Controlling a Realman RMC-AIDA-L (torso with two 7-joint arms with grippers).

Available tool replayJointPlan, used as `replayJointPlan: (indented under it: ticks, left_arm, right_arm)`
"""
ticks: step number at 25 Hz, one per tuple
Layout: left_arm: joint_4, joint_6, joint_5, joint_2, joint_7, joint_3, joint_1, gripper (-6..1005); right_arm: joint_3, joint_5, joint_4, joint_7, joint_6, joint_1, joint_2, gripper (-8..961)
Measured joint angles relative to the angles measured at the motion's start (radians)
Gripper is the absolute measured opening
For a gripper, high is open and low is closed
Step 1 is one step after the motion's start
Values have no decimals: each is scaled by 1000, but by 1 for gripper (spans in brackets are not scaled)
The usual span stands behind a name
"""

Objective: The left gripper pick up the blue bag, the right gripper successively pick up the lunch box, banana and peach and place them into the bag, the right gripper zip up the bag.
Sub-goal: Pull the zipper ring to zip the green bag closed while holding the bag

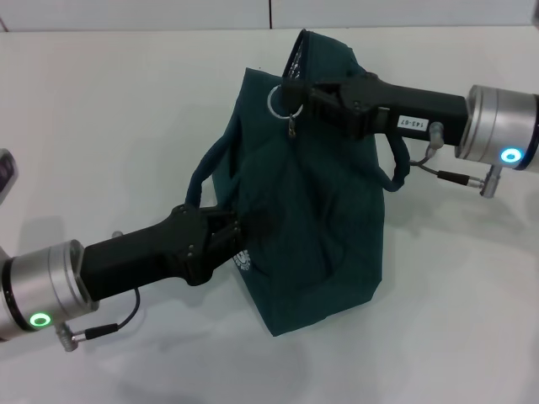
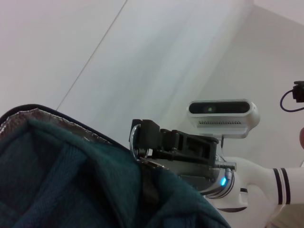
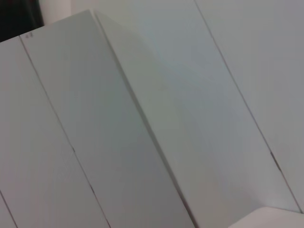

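On the white table (image 1: 101,109), centre of the head view: bag (image 1: 328,244), dark teal, standing slumped, far top end peaked, foil lining showing at its rim. Left gripper (image 1: 238,229): at the bag's near side by the small white logo (image 1: 244,260), fingers pinched on fabric there, just below a loop handle (image 1: 205,172). Right gripper (image 1: 295,93): at the bag's top, fingers pressed together at the ring zip pull (image 1: 279,102); second handle (image 1: 401,164) hangs under its arm. Lunch box, banana, peach: none visible outside the bag. Right wrist view: pale panels only.
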Motion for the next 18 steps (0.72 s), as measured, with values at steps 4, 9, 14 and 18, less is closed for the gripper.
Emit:
replayJointPlan:
  ticks: [4,9,14,18]
  left_arm:
    - [4,0,0,2,7,0,9,58]
    - [7,1,0,6,8,0,19,55]
    - [9,34,-2,8,29,0,22,54]
    - [7,45,4,8,39,-1,23,53]
  right_arm:
    - [0,0,0,16,0,-3,-5,23]
    - [-1,-1,2,26,9,-11,-6,23]
    - [-1,0,-4,27,19,-9,-7,23]
    - [-1,2,-9,27,20,-7,-7,23]
